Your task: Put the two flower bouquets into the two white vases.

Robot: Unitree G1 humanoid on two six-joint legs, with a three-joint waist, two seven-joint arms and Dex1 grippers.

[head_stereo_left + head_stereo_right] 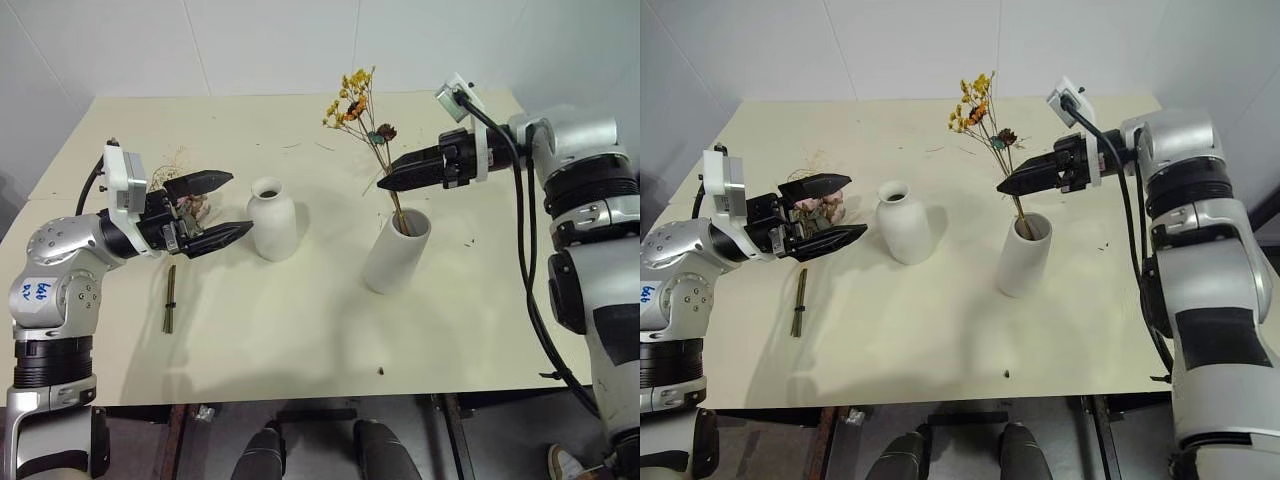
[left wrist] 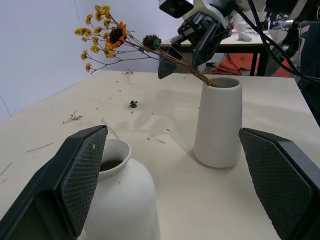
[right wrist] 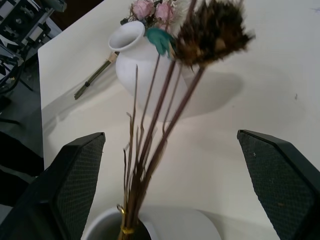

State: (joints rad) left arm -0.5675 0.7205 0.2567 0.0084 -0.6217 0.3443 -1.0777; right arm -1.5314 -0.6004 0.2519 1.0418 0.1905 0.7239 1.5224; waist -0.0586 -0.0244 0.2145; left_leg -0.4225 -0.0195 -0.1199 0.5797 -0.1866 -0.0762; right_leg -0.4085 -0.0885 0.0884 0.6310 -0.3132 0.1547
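Stems of the yellow bouquet [image 1: 360, 105] stood in the cylinder vase [image 1: 397, 252]; both hands gaped wide, empty; pink roses [image 1: 820, 208], at nine o'clock of the bottle vase [image 1: 272, 218], awaited the left hand [image 1: 221, 206]

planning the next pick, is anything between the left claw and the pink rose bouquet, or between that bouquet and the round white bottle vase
Nothing visible blocks either. The open left claw hangs right over the pink rose bouquet lying on the cream table. The round white bottle vase stands just beside it, its mouth uncovered, with bare tabletop between.

White vases [image 1: 273, 220]; yellow bouquet [image 1: 355, 100]; pink roses [image 3: 152, 9].
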